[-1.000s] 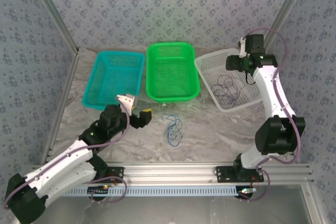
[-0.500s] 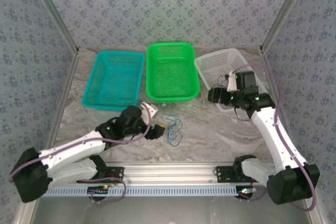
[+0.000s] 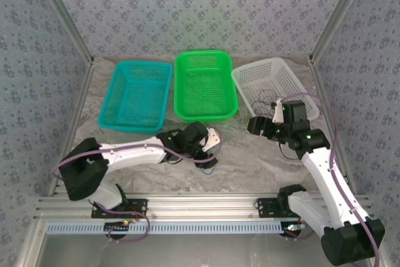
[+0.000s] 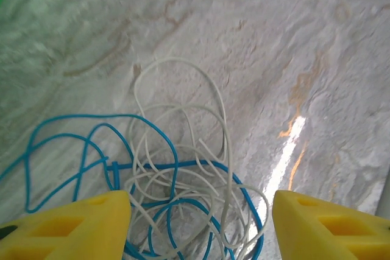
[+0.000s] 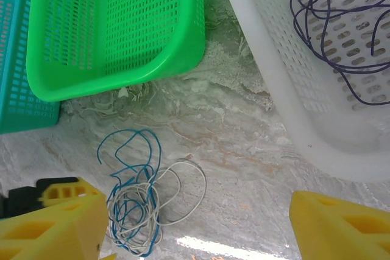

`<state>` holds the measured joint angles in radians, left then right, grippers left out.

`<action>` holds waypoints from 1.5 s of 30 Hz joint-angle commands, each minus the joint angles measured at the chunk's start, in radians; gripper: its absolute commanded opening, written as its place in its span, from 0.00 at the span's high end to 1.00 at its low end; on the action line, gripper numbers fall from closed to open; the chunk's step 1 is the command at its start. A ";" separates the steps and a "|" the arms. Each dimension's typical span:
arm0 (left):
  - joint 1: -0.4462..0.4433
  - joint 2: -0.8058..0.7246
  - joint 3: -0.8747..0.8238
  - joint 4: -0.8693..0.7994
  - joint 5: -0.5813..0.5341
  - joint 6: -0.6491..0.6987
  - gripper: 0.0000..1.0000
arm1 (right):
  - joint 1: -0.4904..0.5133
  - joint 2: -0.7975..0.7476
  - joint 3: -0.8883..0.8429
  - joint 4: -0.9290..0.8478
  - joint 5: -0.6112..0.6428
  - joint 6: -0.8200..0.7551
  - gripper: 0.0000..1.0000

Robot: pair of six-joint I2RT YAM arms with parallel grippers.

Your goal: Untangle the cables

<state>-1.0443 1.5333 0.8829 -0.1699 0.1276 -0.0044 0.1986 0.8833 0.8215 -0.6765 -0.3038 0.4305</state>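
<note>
Left fingers (image 4: 79,223) were seen spread wide with nothing held, poised close over a small tangle in which the blue cable (image 4: 143,165) and the cream cable (image 4: 175,60) were wound together on the tabletop (image 4: 292,28). The knotted mass lay between the two yellow tips. Right fingers (image 5: 49,226) were likewise opened wide and empty, held over the tabletop between the tangle and the white basket (image 5: 286,95). From above, the tangle was placed at 6 o'clock of the green basket (image 3: 205,115), while the dark purple cable (image 5: 323,25) was coiled inside the white basket at 2 o'clock of the tabletop. Both tabletop wires were judged very light, limp and a little springy, likely to be dragged along as one clump if the dense middle were pinched. A better hold was judged to be offered by the free loops: the cream loop standing out at 12 o'clock of the knot, or the blue loop spread toward 9 o'clock, each lying apart from the other colour. Thin wire lying flat on the stone-like surface was expected to slip from the tips unless it was closed on squarely.
</note>
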 commanded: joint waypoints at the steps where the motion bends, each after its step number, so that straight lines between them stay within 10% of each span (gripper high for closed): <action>1: -0.014 0.051 0.066 -0.049 0.003 0.034 0.40 | -0.006 -0.019 -0.007 0.000 -0.007 0.020 0.20; 6: -0.017 0.114 0.106 -0.049 -0.006 0.042 0.48 | -0.009 -0.042 -0.023 -0.008 -0.004 0.027 0.19; 15: -0.017 0.002 0.069 0.013 -0.052 0.022 0.99 | -0.021 -0.092 -0.048 -0.020 -0.004 0.010 0.19; 30: -0.006 -0.350 -0.032 0.206 -0.078 -0.082 1.00 | 0.201 -0.224 -0.171 0.200 0.016 0.039 0.19; 45: 0.010 -0.400 -0.050 0.286 -0.066 -0.181 1.00 | 0.614 -0.101 -0.287 0.542 0.360 0.065 0.09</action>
<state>-1.0382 1.1389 0.8280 0.0582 0.0383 -0.1520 0.7597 0.7544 0.5518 -0.2588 -0.0685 0.4736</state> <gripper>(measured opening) 0.042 0.904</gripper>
